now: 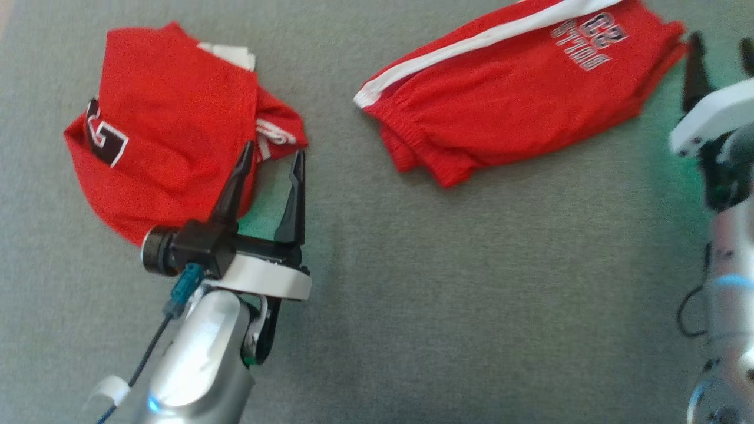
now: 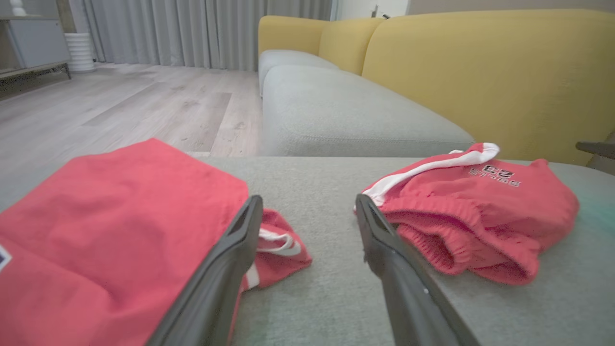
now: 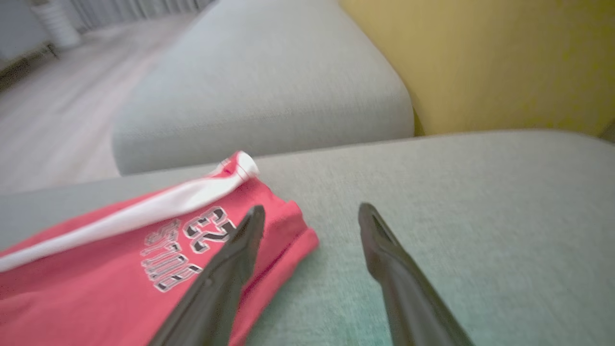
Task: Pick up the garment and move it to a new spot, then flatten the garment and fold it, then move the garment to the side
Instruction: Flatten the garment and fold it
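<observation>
Left pincer (image 1: 274, 148) and right pincer (image 1: 721, 40) both spread, empty; we judge the striped shorts (image 1: 518, 112) light, limp mesh, so we'd pinch the thick waistband (image 1: 418, 154).

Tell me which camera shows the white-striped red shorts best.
The left wrist view: the striped shorts lie whole and sharp, waistband toward the camera. The head view looks down on them but crops their far edge. The right wrist view catches their printed end, blurred.
</observation>
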Available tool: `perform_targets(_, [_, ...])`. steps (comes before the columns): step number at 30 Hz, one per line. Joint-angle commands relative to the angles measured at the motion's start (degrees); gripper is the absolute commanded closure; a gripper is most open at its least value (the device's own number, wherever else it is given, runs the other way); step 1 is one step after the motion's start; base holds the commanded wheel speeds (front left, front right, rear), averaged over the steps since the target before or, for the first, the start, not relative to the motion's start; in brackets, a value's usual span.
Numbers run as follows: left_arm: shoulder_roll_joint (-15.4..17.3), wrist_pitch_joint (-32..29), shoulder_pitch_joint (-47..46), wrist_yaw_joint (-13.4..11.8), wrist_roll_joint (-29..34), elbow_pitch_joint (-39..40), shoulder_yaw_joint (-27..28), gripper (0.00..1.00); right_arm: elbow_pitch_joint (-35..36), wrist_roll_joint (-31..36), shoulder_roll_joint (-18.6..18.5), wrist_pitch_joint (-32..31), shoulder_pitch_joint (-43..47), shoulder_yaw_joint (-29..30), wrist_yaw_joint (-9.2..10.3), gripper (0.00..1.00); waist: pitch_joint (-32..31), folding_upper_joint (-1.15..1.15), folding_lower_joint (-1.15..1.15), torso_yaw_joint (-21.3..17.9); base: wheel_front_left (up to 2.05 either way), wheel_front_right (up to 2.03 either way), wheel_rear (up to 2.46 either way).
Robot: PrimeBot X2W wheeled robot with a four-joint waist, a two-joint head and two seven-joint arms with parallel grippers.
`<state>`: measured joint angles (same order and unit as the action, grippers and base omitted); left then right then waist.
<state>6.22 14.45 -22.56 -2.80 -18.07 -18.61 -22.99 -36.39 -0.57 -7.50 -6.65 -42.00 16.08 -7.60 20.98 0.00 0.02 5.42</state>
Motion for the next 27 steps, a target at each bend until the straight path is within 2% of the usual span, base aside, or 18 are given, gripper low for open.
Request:
perform_targets(1, [0.4, 0.5, -2.2, 0.5, 0.8, 1.1, 2.6, 0.0, -0.6, 1.5, -0.7, -1.0, -3.4, 0.1, 0.11, 0.0, 3.1, 0.0, -0.02, 2.6, 0.0, 0.0, 0.0])
perform_targets(8, [-1.0, 0.5, -3.9, 2.1, 2.3, 0.5, 3.9, 0.0, -11.8, 4.6, -3.2, -3.9, -10.3, 2.3, 0.11, 0.0, 5.7, 0.0, -0.02, 4.9, 0.0, 0.0, 0.0])
perform_targets(12, [-1.5, 0.5, -4.2, 2.6, 3.0, 0.5, 4.7, 0.0, -17.0, 7.8, -4.8, -5.1, -11.6, 3.0, 0.11, 0.0, 6.2, 0.0, -0.02, 5.4, 0.0, 0.0, 0.0])
perform_targets(16, [-1.6, 0.5, -3.8, 2.8, 3.6, 0.4, 6.3, 0.0, -21.1, 9.6, -4.7, -5.4, -12.9, 2.5, 0.11, 0.0, 6.3, 0.0, -0.02, 4.7, 0.0, 0.0, 0.0])
perform_targets(17, [-1.6, 0.5, -3.6, 3.0, 3.8, 0.3, 6.5, 0.0, -21.9, 9.7, -4.5, -5.0, -13.2, 2.4, 0.11, 0.71, 6.2, 0.0, -0.02, 4.4, 0.0, 0.0, 0.0])
perform_targets(18, [-1.6, 0.5, -3.6, 3.0, 3.8, 0.3, 6.5, 0.0, -21.9, 9.7, -4.5, -5.0, -13.2, 2.4, 0.11, 0.71, 6.2, 0.0, -0.02, 4.4, 0.0, 0.0, 0.0])
perform_targets(19, [-1.7, 0.5, -3.5, 3.2, 4.1, 0.1, 6.7, 0.0, -22.5, 9.6, -4.4, -4.4, -13.5, 2.3, 0.11, 1.0, 6.0, 0.0, -0.02, 4.1, 0.0, 0.0, 0.0])
perform_targets(27, [-2.1, 0.5, -2.4, 4.1, 5.3, -1.0, 7.6, 0.0, -25.3, 8.8, -6.5, 2.6, -13.1, 2.2, 0.11, 1.0, 2.7, 0.0, -0.02, 1.4, 0.0, 0.0, 0.0])
